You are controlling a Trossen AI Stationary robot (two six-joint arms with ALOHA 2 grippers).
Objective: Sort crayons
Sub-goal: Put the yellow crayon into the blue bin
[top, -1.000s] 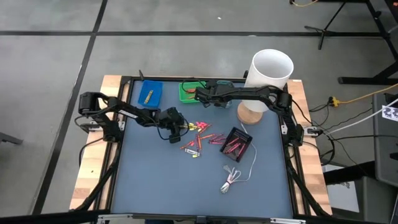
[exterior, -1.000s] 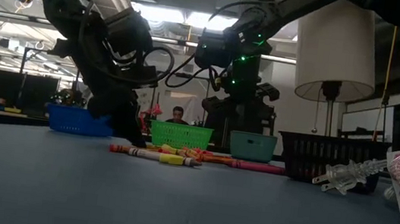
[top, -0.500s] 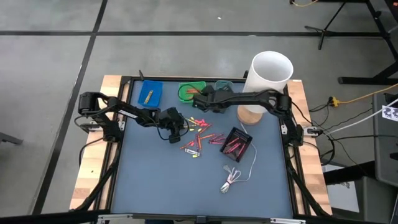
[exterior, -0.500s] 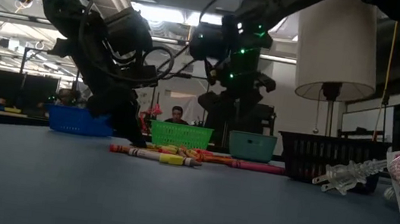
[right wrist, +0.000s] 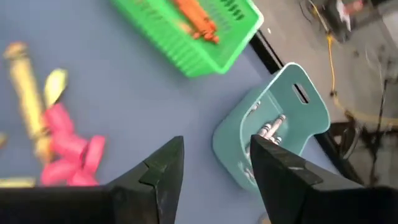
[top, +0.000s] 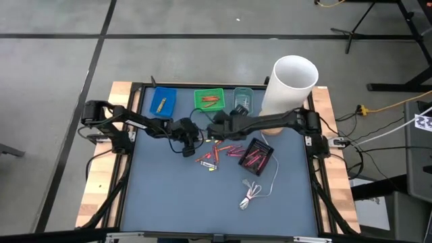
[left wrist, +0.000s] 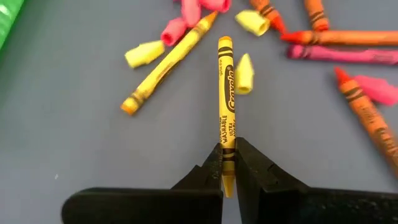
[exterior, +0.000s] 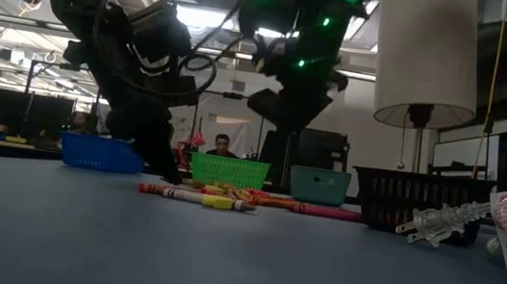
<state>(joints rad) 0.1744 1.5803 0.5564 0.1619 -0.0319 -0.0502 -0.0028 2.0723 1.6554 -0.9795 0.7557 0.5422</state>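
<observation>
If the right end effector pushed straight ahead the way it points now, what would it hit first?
Probably the teal tray. It lies straight ahead between the open fingers of the right end effector, with only bare mat before it. The green basket sits off to the side. Depth is uncertain.

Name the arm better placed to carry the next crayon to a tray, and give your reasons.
Left. The left gripper is shut on a yellow crayon at the loose pile. The right gripper is open and holds nothing, hovering between the pile and the green tray.
</observation>
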